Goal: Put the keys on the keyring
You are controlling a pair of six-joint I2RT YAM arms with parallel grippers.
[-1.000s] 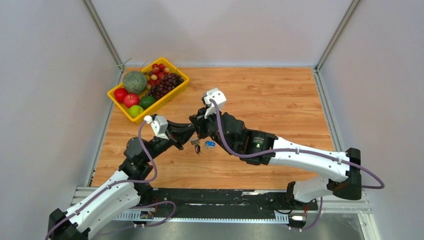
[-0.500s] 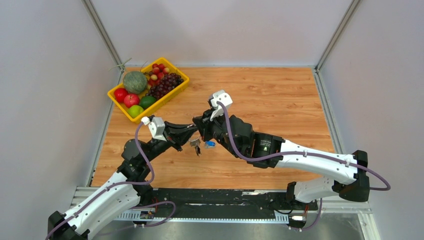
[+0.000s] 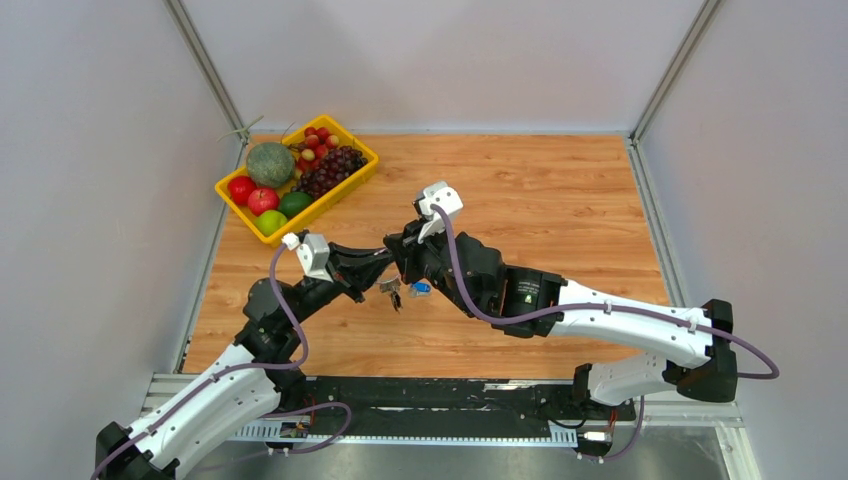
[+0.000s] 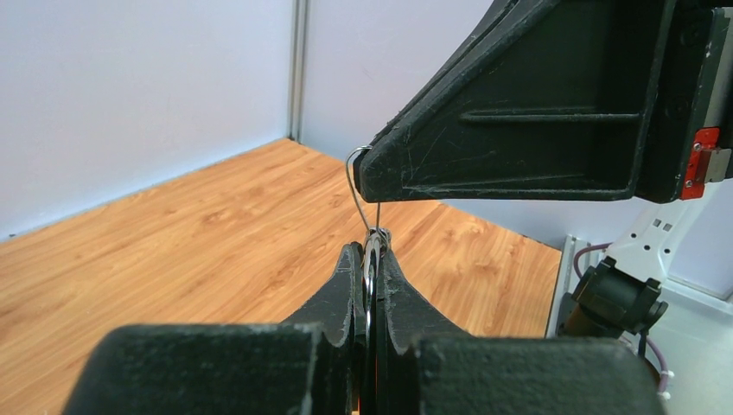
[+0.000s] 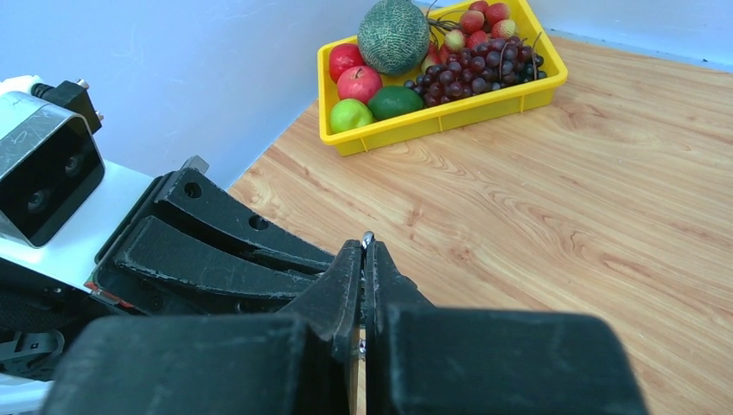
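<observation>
Both grippers meet tip to tip above the middle of the table. My left gripper [image 3: 384, 259] [image 4: 372, 252] is shut on a flat silver metal piece seen edge-on, which looks like a key [image 4: 371, 259]. The thin wire keyring [image 4: 353, 186] loops from that piece up to the right finger [image 4: 519, 130]. My right gripper [image 3: 402, 262] [image 5: 364, 247] is shut on a thin silver wire; only its tip [image 5: 366, 236] shows. A silver key [image 3: 391, 286] and a blue-headed key [image 3: 420, 288] show just below the fingertips. I cannot tell whether they hang or lie on the table.
A yellow tray [image 3: 232, 201] [image 5: 449, 117] with a melon, apples, a lime and grapes stands at the back left. The wooden table [image 3: 560, 200] is walled by grey panels on three sides. A metal rail [image 3: 450, 395] runs along the near edge.
Over the last second the right arm's wrist and elbow shifted a little to the right. The fingertips stayed together at the same spot. The keys below have not moved.
</observation>
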